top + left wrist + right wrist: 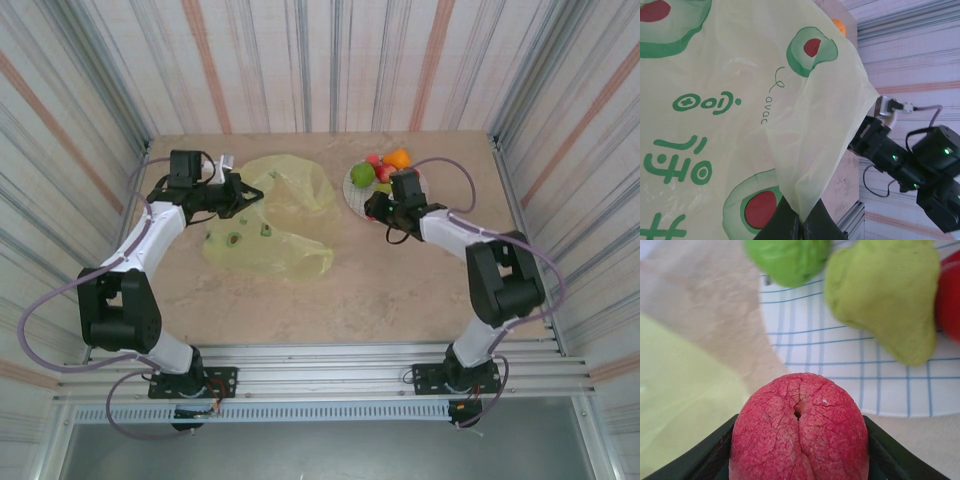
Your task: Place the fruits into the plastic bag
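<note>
A: Any writing to read?

B: On the plastic bag (272, 220), yes. Seen close from the left wrist, the bag (730, 90) carries green lettering (768, 102) that reads "avac", running sideways. The larger green characters beside it I cannot make out. Three green motifs (811, 50) with red centres show there.

A: Surface and room?

B: A beige, stone-patterned tabletop (400, 290), closed in on three sides by striped walls (320, 60), with a metal rail (330, 360) along the near edge.

A: Counts?

B: Two arms, one bag, one white plate (350, 195) with a blue grid (840, 355). On the plate lie a green apple (787, 257), a yellow-green pear (885, 295) and a second red fruit (951, 295). An orange (398, 158) sits at the far side. The pile is too small from above to count fully.

A: The end effectors?

B: The left end effector (243, 194) is fully closed, with a fold of the bag pinched between its tips (801, 222). The right end effector (378, 208) is at the plate's near edge. Its fingers (710, 455) press either side of a red fruit (799, 430).

A: And the bag?

B: It lies crumpled left of the plate.
</note>
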Controlling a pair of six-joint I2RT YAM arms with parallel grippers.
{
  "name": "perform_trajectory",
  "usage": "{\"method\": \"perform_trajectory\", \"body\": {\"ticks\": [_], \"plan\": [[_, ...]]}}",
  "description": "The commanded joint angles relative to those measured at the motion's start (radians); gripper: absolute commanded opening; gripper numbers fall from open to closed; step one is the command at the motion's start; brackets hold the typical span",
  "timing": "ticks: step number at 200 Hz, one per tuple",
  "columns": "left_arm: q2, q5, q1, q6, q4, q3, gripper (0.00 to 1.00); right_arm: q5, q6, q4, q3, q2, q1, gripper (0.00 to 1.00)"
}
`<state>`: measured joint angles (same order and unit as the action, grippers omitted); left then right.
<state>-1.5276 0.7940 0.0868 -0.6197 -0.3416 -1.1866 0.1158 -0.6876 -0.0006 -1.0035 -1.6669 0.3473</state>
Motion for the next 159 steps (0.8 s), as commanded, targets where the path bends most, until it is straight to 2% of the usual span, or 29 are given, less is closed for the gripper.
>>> {"method": "perform_trajectory", "body": {"ticks": [1,31,80,128,159], "plan": [[0.024,0.036,0.003,-0.024,0.025,0.018,0.00,0.144,0.053,0.053,0.066,0.079,0.038,0.52],[0.034,0.042,0.025,-0.048,0.050,0.029,0.00,0.215,0.054,0.096,0.092,0.092,0.110,0.50],[0.029,0.063,0.051,-0.087,0.089,0.046,0.00,0.258,0.026,0.217,0.078,-0.003,0.189,0.49],[0.032,0.073,0.065,-0.136,0.143,0.073,0.00,0.241,0.021,0.313,0.152,0.009,0.208,0.48],[0.035,0.085,0.071,-0.166,0.176,0.087,0.00,0.220,0.046,0.378,0.170,-0.030,0.259,0.48]]}}
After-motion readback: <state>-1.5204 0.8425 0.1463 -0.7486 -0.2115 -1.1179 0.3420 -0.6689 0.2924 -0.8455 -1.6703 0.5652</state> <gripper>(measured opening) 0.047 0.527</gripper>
